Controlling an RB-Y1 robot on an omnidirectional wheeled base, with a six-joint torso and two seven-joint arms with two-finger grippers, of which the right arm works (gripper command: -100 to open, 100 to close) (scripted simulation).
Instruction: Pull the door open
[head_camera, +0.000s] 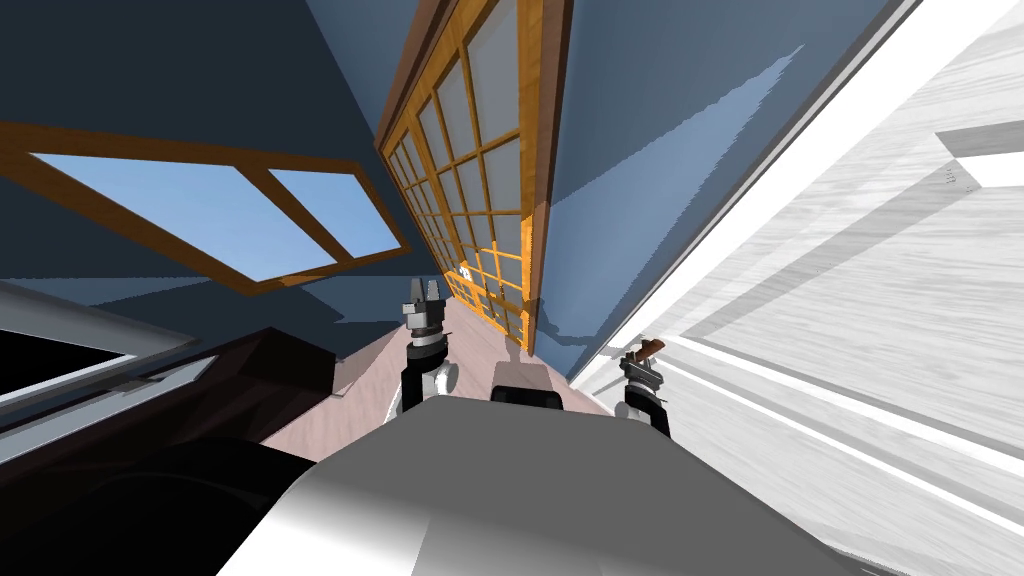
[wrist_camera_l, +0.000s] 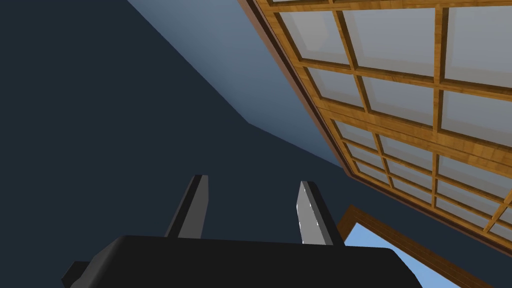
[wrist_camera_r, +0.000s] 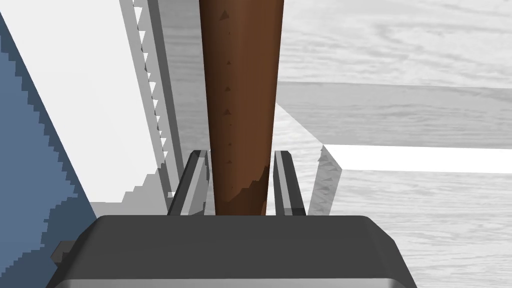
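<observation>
- White, grey-grained door (head_camera: 850, 300) runs along my right side, next to a blue wall (head_camera: 650, 150).
- Orange wooden lattice of panes (head_camera: 480, 170) stands ahead, beyond my left arm.
- Brown handle (wrist_camera_r: 242, 100) juts from the white door.
- Right gripper (wrist_camera_r: 241, 155): jaws clenched on the handle's sides.
- Left gripper (wrist_camera_l: 253, 180): jaws released, holding nothing.

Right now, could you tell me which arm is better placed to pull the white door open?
Right. The right gripper is shut on the brown tapered handle of the white wood-grain door; the left gripper is open, facing a dark blue wall.
</observation>
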